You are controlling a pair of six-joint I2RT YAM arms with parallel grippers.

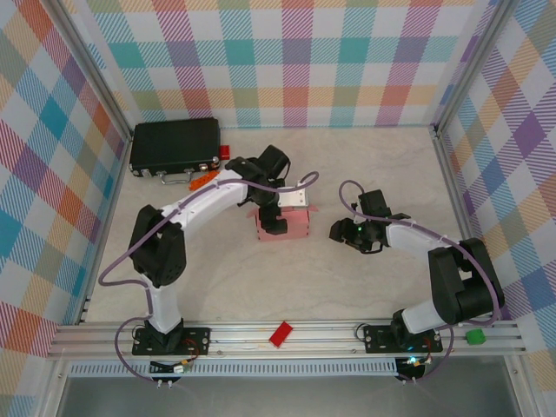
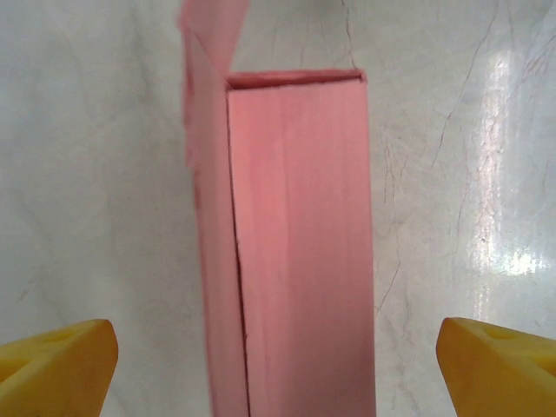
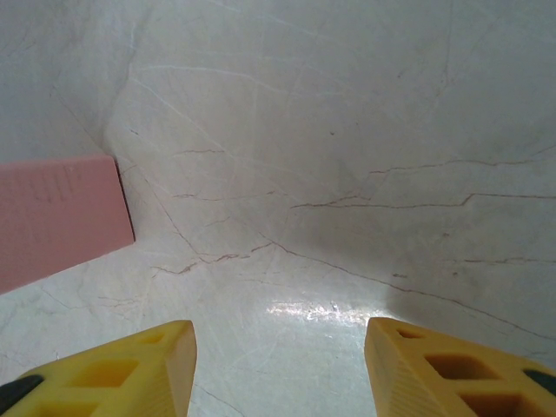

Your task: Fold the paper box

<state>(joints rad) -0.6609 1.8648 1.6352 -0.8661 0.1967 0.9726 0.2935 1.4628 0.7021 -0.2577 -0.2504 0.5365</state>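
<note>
The paper box point(image 2: 300, 217) runs lengthwise inside the wide-open left tool point(image 2: 274, 352), seemingly untouched; the right tool point(image 3: 280, 339), open and empty, is farther.

Two white-and-black arms point(image 1: 204, 201), lilac cables point(image 1: 101, 278), yellow wedge-shaped gripper fingers point(image 3: 130, 369) with hollow cells.

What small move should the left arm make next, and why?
Probably move the left gripper to the far-end flap and press it shut: the paper box looks formed, that flap stands open, and the jaws are wide, touching nothing.
</note>
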